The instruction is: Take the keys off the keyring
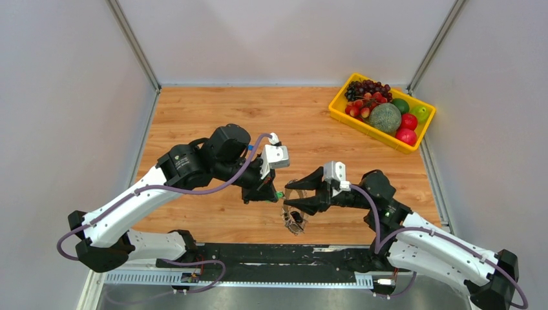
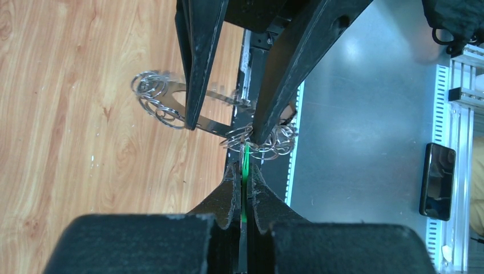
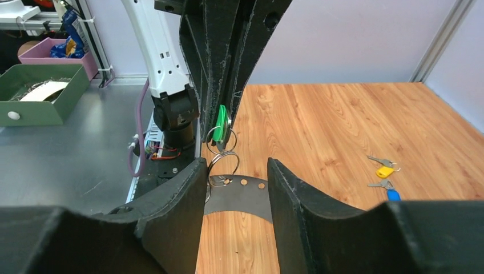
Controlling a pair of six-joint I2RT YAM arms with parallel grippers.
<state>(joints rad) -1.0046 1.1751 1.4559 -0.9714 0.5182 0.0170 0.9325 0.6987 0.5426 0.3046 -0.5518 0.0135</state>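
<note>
The keyring (image 3: pixel 240 198) is a flat grey curved metal band with holes, strung with small silver split rings (image 2: pixel 151 94). In the top view it hangs as a dark cluster (image 1: pixel 294 219) well above the table. My left gripper (image 2: pixel 245 165) is shut on a green-headed key (image 3: pixel 221 121) that hangs from the rings. It sits left of centre in the top view (image 1: pixel 274 194). My right gripper (image 3: pixel 237 171) is open, its fingers (image 2: pixel 197 85) straddling the band, and it faces the left gripper (image 1: pixel 274 198). A yellow-headed key (image 3: pixel 383 170) and a blue-headed key (image 3: pixel 391 193) lie loose on the wood.
A yellow tray (image 1: pixel 336 106) of fruit stands at the back right corner. A black phone (image 2: pixel 436 180) lies on the metal bench beyond the table's near edge. A green bin (image 3: pixel 34 94) sits off the table. Grey walls enclose three sides.
</note>
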